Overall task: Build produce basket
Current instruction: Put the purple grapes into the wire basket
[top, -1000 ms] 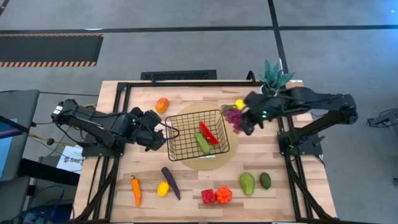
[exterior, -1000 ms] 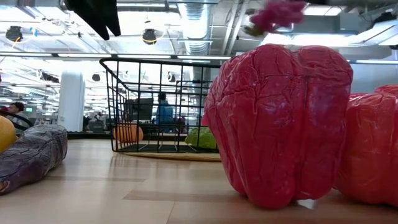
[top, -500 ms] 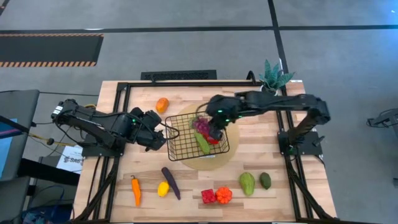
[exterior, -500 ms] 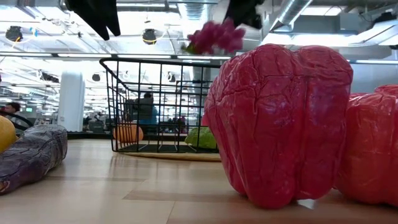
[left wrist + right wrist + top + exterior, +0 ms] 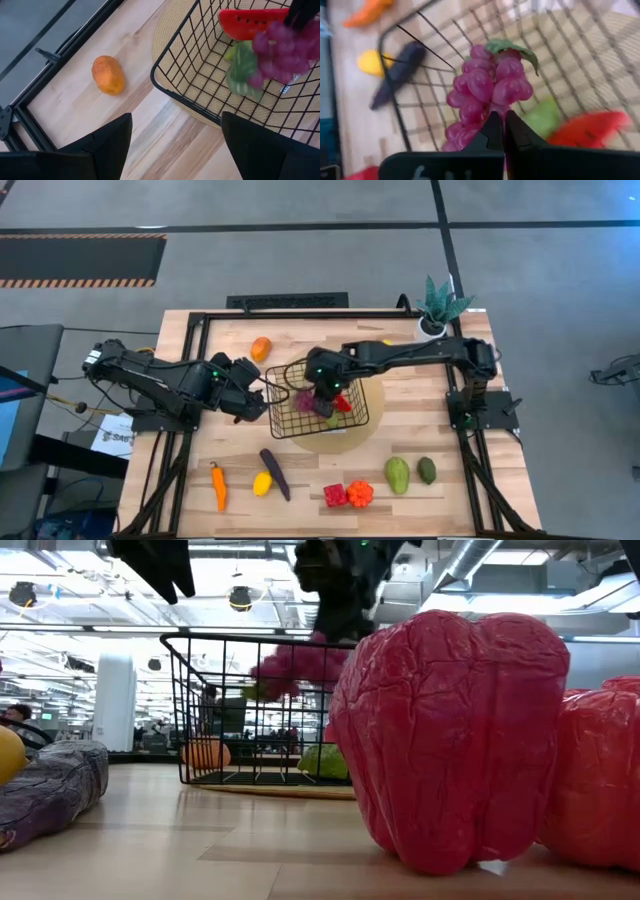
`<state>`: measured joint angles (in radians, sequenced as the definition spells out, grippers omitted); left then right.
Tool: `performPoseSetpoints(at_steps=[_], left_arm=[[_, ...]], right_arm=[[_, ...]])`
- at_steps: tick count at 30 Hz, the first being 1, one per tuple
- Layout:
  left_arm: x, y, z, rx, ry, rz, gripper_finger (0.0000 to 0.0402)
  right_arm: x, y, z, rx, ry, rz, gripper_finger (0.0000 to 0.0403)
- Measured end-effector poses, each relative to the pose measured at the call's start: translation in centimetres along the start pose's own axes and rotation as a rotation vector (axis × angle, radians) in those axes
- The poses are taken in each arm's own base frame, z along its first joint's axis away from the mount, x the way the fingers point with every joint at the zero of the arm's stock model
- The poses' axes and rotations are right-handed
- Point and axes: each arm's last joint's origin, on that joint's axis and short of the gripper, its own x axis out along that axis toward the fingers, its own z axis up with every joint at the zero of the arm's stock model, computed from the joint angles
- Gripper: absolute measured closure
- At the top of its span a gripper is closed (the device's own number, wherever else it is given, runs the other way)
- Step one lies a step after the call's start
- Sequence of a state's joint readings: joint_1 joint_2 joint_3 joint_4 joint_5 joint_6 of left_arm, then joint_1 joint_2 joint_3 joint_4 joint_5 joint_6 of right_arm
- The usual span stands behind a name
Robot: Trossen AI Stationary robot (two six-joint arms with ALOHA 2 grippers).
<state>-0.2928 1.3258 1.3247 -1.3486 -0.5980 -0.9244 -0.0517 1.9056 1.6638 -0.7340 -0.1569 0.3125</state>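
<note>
Overhead, bright ceiling lights (image 5: 240,598), ductwork (image 5: 315,580).

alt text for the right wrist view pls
The right gripper holds a bunch of purple grapes over the black wire basket, jaws shut on it. A watermelon slice lies inside below.

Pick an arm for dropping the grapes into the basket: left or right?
Right. The right gripper is shut on the grapes and hangs over the basket, so it likely only has to open its fingers. The left gripper sits open outside the basket's rim, holding nothing.
</note>
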Motion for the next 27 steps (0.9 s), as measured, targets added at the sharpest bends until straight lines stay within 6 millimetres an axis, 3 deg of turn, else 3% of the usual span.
performPoseSetpoints(at_steps=[9,27], left_arm=[[0.0,0.0,0.0,-0.002,-0.004,-0.004,0.0109],[0.0,-0.1,0.1,-0.005,-0.01,-0.005,0.0109]], right_arm=[[1.9,-0.4,-0.2,0.0,0.038,0.014,0.0403],[1.9,-0.8,0.5,-0.025,-0.021,0.019,0.0403]])
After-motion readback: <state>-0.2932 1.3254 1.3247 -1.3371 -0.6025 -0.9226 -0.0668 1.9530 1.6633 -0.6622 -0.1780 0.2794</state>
